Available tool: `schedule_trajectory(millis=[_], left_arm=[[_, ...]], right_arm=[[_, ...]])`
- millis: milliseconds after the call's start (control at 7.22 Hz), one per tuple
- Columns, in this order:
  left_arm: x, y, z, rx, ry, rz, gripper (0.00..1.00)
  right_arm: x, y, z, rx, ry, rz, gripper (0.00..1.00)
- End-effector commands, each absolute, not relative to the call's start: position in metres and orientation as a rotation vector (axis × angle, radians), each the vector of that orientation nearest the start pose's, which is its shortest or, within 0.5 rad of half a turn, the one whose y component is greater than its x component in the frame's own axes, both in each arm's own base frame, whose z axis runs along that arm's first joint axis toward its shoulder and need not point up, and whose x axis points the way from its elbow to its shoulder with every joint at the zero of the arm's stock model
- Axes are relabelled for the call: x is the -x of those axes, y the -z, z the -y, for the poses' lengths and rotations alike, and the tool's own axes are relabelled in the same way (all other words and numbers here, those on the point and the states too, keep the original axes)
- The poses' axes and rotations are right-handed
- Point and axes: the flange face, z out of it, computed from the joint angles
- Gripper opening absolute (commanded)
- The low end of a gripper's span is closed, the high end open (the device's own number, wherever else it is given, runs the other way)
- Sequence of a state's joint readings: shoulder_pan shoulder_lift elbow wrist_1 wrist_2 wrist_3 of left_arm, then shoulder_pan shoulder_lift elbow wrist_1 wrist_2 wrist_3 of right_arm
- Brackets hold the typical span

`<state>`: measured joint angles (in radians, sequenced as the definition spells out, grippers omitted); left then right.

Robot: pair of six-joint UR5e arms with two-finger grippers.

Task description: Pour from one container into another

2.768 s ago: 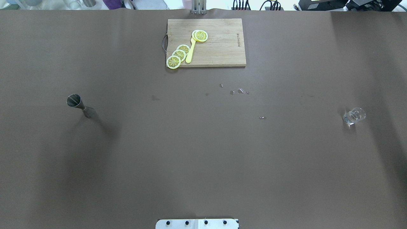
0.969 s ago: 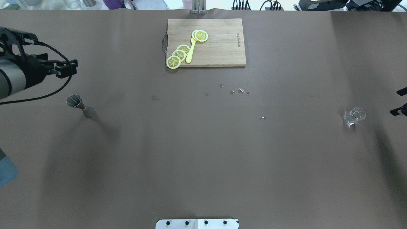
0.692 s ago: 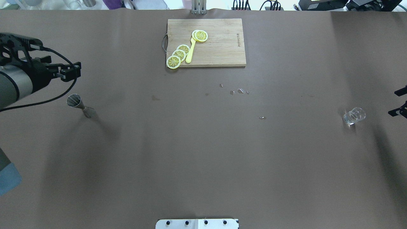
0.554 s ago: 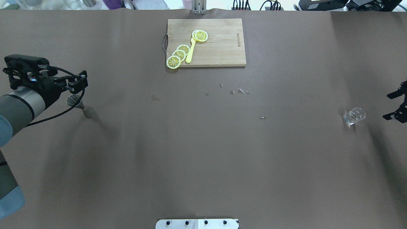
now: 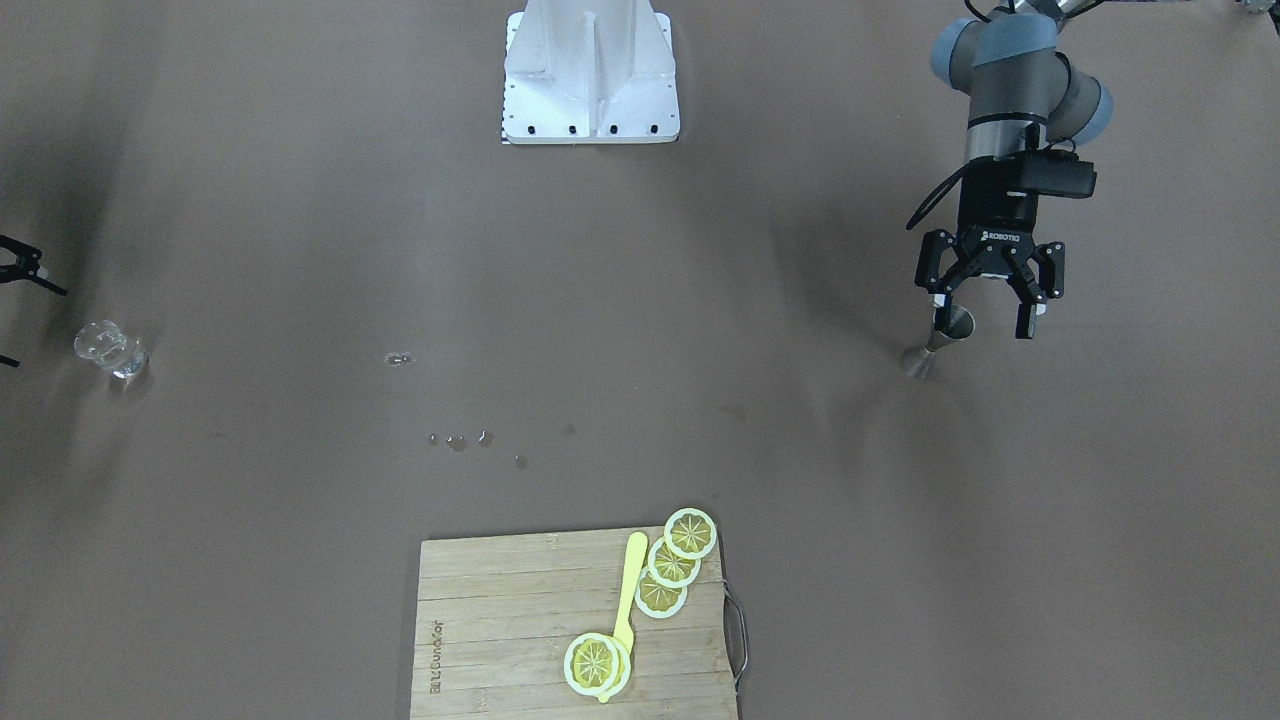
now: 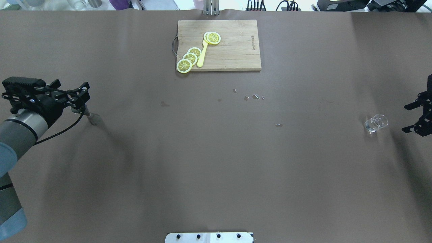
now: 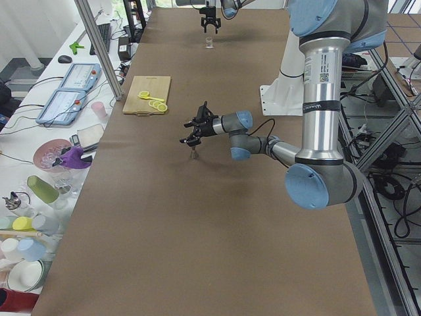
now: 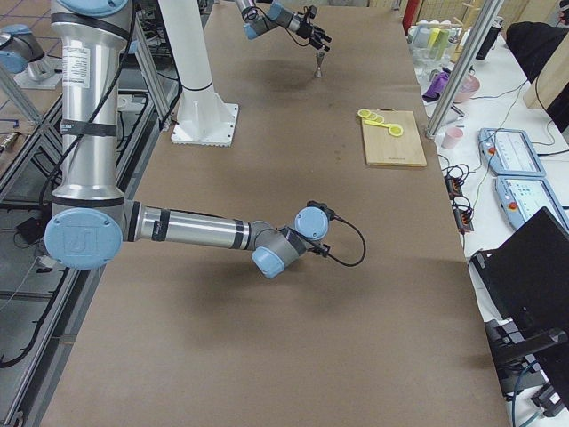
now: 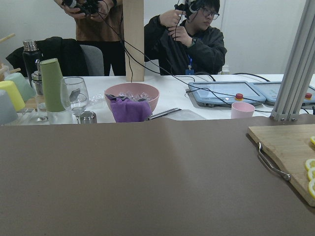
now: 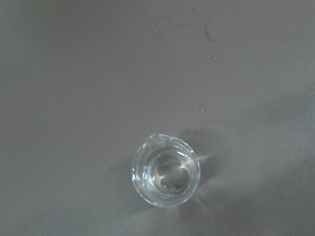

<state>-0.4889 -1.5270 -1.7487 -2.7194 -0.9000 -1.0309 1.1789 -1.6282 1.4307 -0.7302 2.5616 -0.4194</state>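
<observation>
My left claw [image 5: 983, 315]: open, over the jigger [image 5: 938, 341], left side.
My right claw [image 6: 411, 118]: open, beside the glass [image 6: 375, 123].

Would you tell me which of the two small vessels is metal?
The hourglass-shaped jigger by the left end effector; the other vessel is a clear glass.

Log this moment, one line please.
phase: pre-grasp | left gripper: open, at jigger, no grasp | right gripper: open, beside glass, apart | pour: not started

Left hand [image 5: 982, 312] open, held at a slant, pointing forward and down, right hand [image 6: 406, 118] open, pointing straight down
</observation>
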Motion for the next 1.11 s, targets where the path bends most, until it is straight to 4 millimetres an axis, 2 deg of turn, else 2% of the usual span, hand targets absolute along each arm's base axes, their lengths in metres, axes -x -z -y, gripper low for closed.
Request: schedule_trajectory(millis=[0, 277, 415, 554, 692, 969], left_arm=[[-0.342, -0.475, 0.391, -1.119, 0.39, -0.786, 0.97], [-0.349, -0.485, 0.392, -1.126, 0.395, -0.766, 0.97], [-0.353, -0.491, 0.387, -1.146, 0.407, -0.74, 0.97], [-0.361, -0.495, 0.382, -1.121, 0.431, -0.765, 0.97], [-0.368, -0.494, 0.377, -1.121, 0.443, -0.775, 0.97], [-0.382, -0.495, 0.36, -1.152, 0.453, -0.759, 0.97]], right_arm=[[0.137, -0.666, 0.453, -0.71, 1.089, 1.023, 1.0], [0.126, -0.661, 0.452, -0.738, 1.085, 1.044, 1.0], [0.113, -0.658, 0.451, -0.768, 1.053, 1.035, 1.0], [0.107, -0.662, 0.443, -0.78, 0.981, 1.047, 1.0], [0.106, -0.668, 0.44, -0.799, 0.925, 1.054, 1.0], [0.104, -0.667, 0.437, -0.838, 0.876, 1.049, 1.0]])
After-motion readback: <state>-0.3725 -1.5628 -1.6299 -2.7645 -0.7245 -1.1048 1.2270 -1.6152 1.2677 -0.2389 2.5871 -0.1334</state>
